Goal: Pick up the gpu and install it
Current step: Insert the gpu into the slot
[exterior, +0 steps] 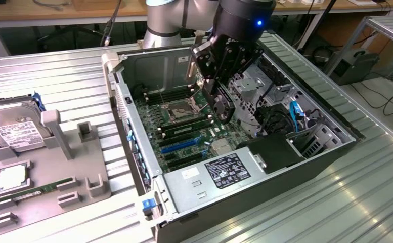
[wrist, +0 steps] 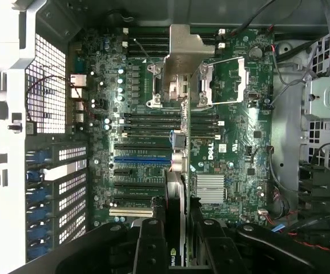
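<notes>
This looks like a robotics laboratory or an electronics workshop. A robot arm [exterior: 172,20] stands at a ribbed metal desk [exterior: 48,76] over an open computer case [exterior: 176,190], and the motherboard [wrist: 233,142] inside lies bare. Beside the case, a gray holder [exterior: 61,167] keeps loose computer parts in their own seats, among them a hard drive [exterior: 14,131] and a memory stick [exterior: 38,191]. Behind are wooden benches [exterior: 48,10], and cables [exterior: 385,96] lie on the floor at the exterior view's right.

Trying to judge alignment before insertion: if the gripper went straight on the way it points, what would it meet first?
The gripper grips the gpu, whose far edge leads. It would likely meet the motherboard near the DELL mark, clear of the blue slot; exact spot and depth are unclear.
</notes>
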